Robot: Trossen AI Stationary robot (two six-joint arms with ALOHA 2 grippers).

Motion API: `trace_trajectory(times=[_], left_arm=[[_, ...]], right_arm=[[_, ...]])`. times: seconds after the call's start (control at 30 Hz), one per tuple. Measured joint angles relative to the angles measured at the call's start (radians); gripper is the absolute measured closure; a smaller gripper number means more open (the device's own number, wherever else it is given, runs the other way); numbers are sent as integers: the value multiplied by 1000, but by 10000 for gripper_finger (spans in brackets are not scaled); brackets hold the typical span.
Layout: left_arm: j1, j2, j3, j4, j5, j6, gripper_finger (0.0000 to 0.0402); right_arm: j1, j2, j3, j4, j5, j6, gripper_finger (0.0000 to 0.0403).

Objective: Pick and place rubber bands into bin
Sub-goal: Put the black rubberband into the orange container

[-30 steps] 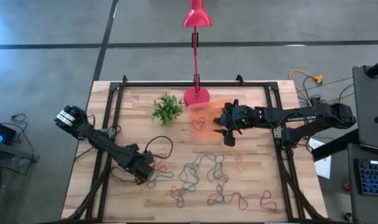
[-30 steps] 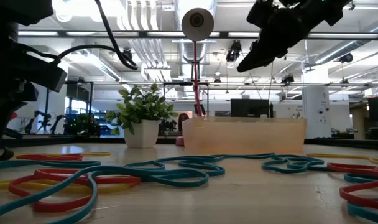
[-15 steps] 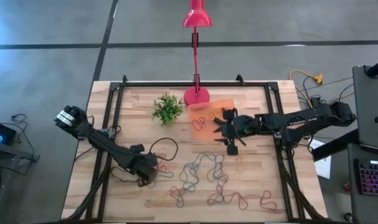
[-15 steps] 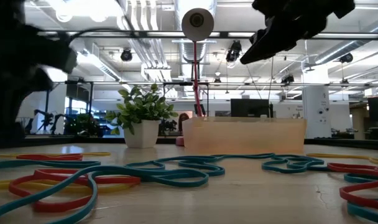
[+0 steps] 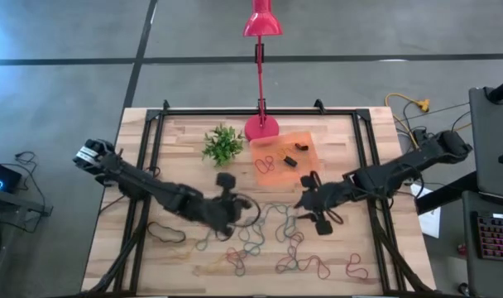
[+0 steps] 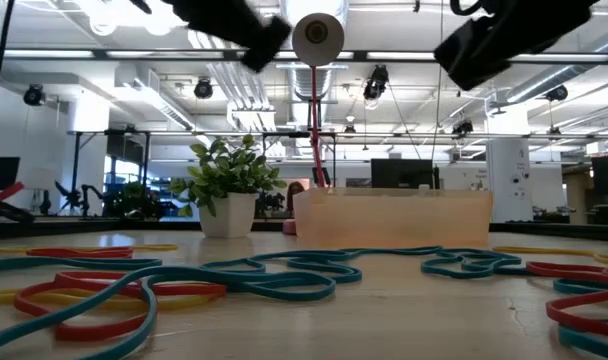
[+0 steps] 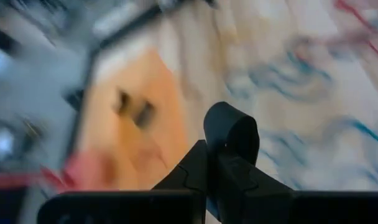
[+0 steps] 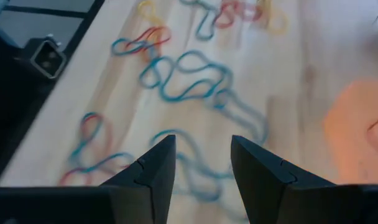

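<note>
The rubber bands (image 5: 268, 236) are judged light, floppy and prone to tangling; a single strand is best pinched where it lies clear. Thin mixed-colour loops are strewn across the desk (image 5: 342, 141), at 6 o'clock from the bin (image 5: 309, 149). The right hand (image 8: 200, 163) is held open and empty; the left hand (image 5: 227, 207) cannot be judged

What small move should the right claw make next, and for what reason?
Probably lower straight down. The right claw is open and empty, above the teal rubber bands on the table, away from the orange bin. The left claw hangs above other bands.
</note>
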Motion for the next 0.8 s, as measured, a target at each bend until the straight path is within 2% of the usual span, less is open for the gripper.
trace_trajectory(times=[0.13,0.37,0.57,0.7,0.8], left_arm=[[102,9,-16,159,-3,137,401],[243,42,-19,180,52,156,401],[302,105,-14,317,110,156,401],[347,199,33,407,150,173,401],[386,278,92,406,151,186,401]], right_arm=[[56,0,0,-41,0,119,263],[150,0,0,-53,18,201,272],[214,2,-2,-67,125,289,279],[277,20,-15,-69,196,388,280],[323,38,-20,-67,245,455,280]])
